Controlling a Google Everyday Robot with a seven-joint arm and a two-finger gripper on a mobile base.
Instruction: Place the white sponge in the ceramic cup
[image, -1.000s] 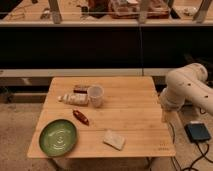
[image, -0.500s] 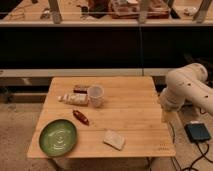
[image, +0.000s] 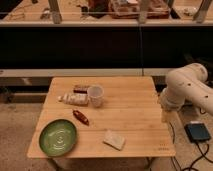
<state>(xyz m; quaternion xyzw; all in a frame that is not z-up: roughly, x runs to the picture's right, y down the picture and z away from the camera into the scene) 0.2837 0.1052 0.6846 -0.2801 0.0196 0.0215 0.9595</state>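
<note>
The white sponge lies flat on the wooden table, near the front edge, right of the middle. The ceramic cup stands upright at the table's middle left, well apart from the sponge. My white arm is off the table's right side. The gripper hangs down beside the table's right edge, far from the sponge and the cup, with nothing seen in it.
A green round plate sits at the front left. A red-brown oblong item lies between plate and cup. A pale labelled packet and a dark packet lie left of the cup. A dark box is on the floor at right.
</note>
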